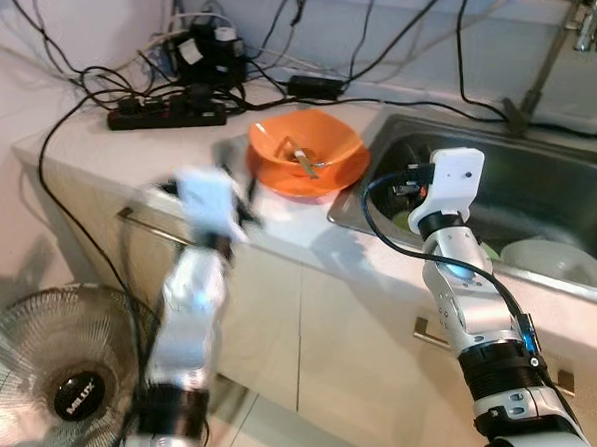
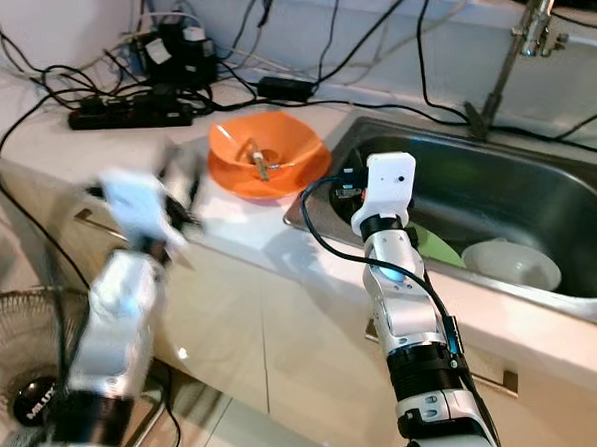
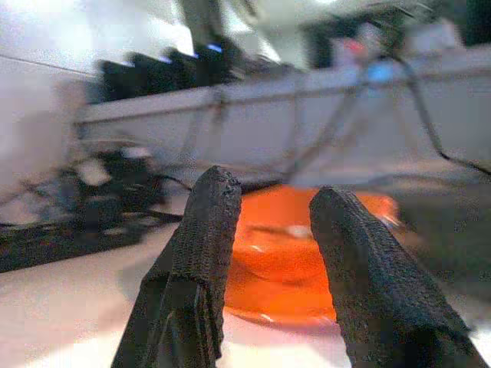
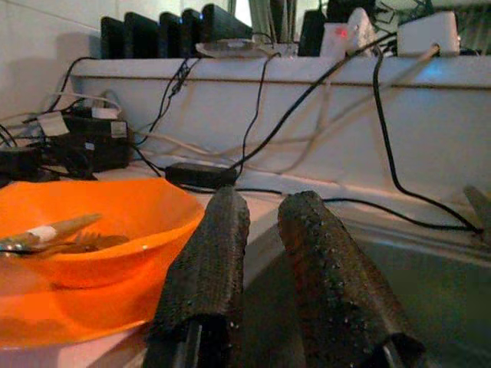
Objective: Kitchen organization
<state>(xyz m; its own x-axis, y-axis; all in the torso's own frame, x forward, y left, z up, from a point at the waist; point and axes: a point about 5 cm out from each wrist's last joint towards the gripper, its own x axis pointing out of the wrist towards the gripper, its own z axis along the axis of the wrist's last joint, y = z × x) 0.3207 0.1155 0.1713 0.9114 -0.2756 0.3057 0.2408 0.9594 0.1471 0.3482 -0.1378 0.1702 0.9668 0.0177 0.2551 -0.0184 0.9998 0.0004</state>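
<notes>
- The orange bowl [image 1: 306, 153] sits on the counter [image 1: 84, 145] just left of the sink [image 1: 537, 186], stacked on an orange plate; nothing is lifted yet, so the tidying looks to be at an early stage.
- Utensils [image 1: 303, 161] lie inside the bowl, their long axis running from the far left rim down toward the near right. What exactly they are is hard to tell.
- A white bowl [image 1: 556, 262] and something green rest in the sink's near part, likely waiting to be dealt with.
- The left pincer [image 3: 272, 253] is blurred and close to the orange bowl's left side, fingers apart with the bowl showing between them, gripping nothing.
- The right pincer [image 4: 265, 268] hovers at the sink's left edge, right of the bowl, fingers slightly parted and empty.
- A power strip [image 1: 168, 115] and tangled cables crowd the far counter.
</notes>
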